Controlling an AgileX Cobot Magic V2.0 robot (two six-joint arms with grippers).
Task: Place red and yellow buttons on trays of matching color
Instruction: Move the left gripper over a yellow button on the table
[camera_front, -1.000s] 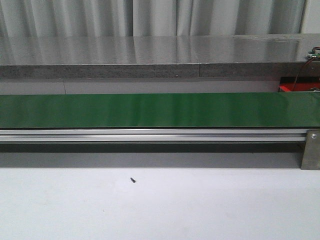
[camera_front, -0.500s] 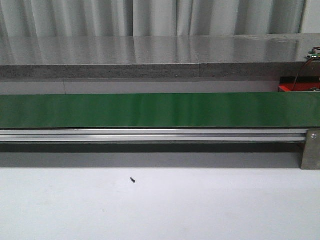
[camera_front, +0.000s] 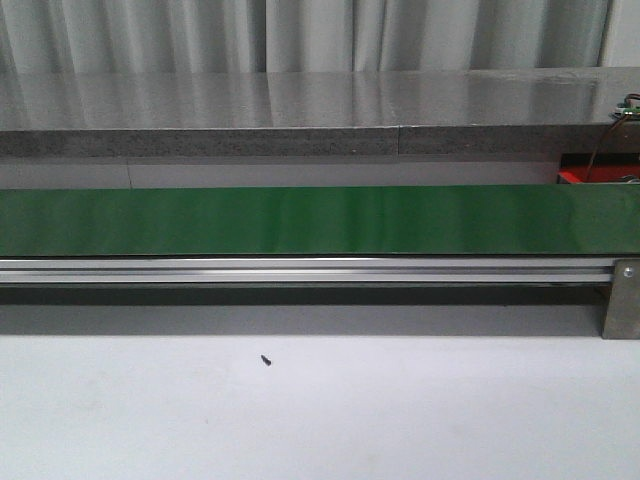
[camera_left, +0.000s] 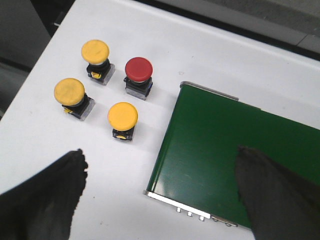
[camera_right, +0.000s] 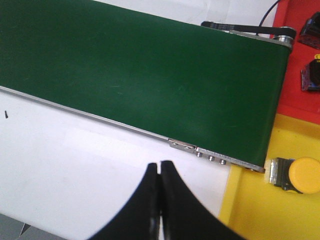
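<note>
In the left wrist view, three yellow buttons (camera_left: 95, 51) (camera_left: 69, 91) (camera_left: 122, 115) and one red button (camera_left: 138, 69) stand on the white table beside the end of the green conveyor belt (camera_left: 235, 150). My left gripper (camera_left: 160, 154) hangs open above them, holding nothing. In the right wrist view, my right gripper (camera_right: 160, 166) is shut and empty over the white table, near the belt's other end. There, a yellow button (camera_right: 300, 175) lies on the yellow tray (camera_right: 250, 210), with the red tray (camera_right: 300, 85) beyond it. Neither gripper shows in the front view.
The green conveyor belt (camera_front: 320, 220) with its aluminium rail (camera_front: 300, 270) runs across the table. A small black screw (camera_front: 266, 360) lies on the white table in front of it. Dark objects (camera_right: 312, 75) that I cannot identify sit on the red tray. A grey counter (camera_front: 300, 110) stands behind.
</note>
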